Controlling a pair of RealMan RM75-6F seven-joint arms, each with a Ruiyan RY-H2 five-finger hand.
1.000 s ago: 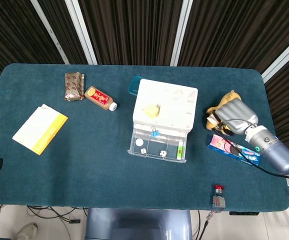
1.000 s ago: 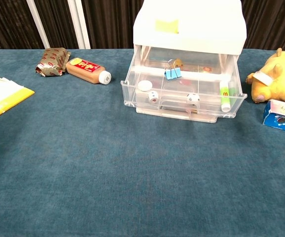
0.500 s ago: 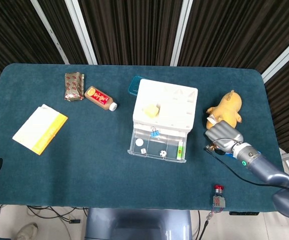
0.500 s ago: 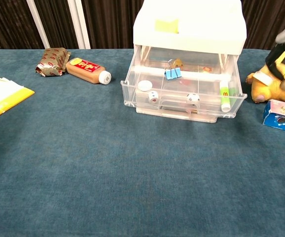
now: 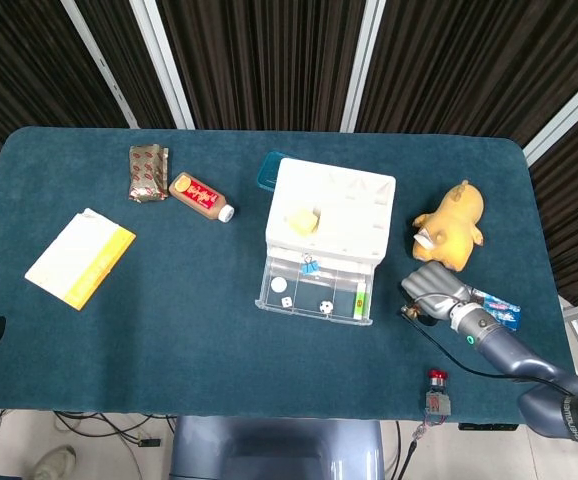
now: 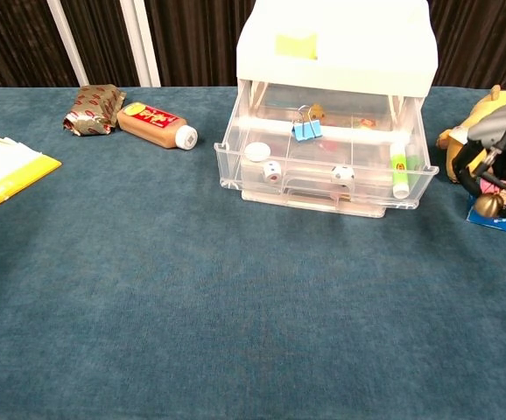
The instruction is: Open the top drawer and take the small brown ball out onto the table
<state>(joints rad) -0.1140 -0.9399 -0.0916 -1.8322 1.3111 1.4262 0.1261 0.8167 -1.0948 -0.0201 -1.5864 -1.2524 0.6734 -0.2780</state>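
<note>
- The top drawer (image 6: 326, 171) of the white drawer unit (image 5: 330, 210) stood pulled out — inside lay a blue binder clip (image 6: 305, 129), one die, a small toy football, a white disc (image 6: 257, 151) and a green tube (image 6: 400, 170).
- A yellow plush toy (image 5: 450, 224) sat at the unit's 3 o'clock, a blue packet (image 5: 493, 310) toward 4 o'clock, and a brown bottle (image 5: 201, 196) at 9 o'clock.
- The right hand (image 6: 500, 159) hung at the drawer's 3 o'clock, fingers pinching the small brown ball (image 6: 488, 205) just above the table (image 6: 192, 289).
- Left hand: barely showing, so I cannot tell its state.

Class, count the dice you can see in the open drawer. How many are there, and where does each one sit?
1. One die lies front left in the drawer, beside a white disc; a small toy football lies front centre-right. More may be hidden further back.
</note>
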